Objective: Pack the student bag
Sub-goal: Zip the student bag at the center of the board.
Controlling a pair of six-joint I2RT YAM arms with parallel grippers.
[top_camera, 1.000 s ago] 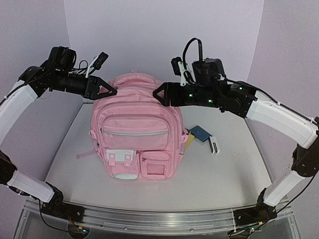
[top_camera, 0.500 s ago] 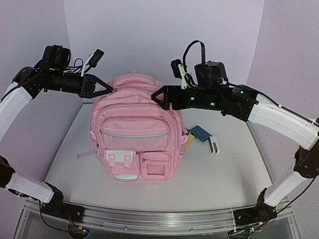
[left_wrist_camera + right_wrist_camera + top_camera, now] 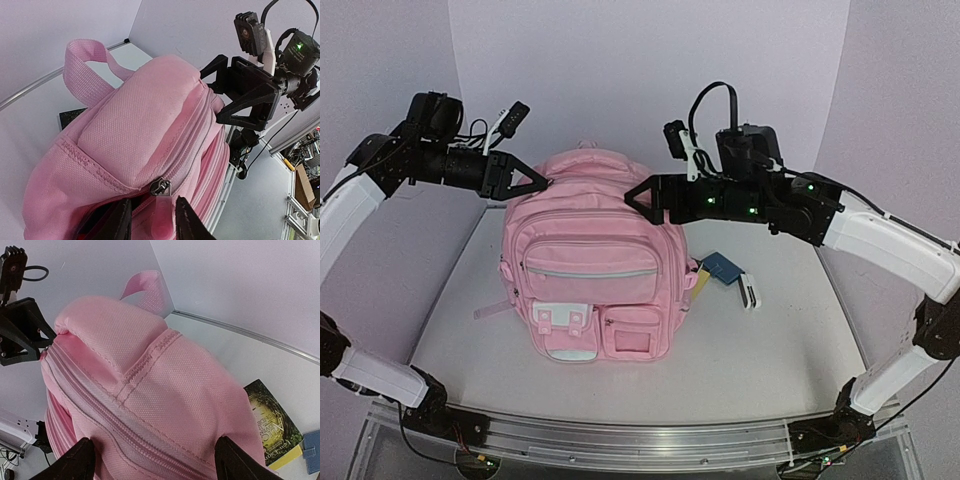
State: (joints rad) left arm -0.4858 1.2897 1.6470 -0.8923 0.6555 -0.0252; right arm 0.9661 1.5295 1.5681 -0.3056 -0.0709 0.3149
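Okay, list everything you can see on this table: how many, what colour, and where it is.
student bag: one, pink, mid-table between the two arms
book: one, green cover with a yellow edge, flat against the bag's right side
blue flat item: one, blue, on the table right of the book
white item: one, white with black, just right of the blue one; too small to identify
table: one, white, under everything
left gripper: one, black, at the bag's top left, fingers either side of a pink zip pull
right gripper: one, black, open, at the bag's top right
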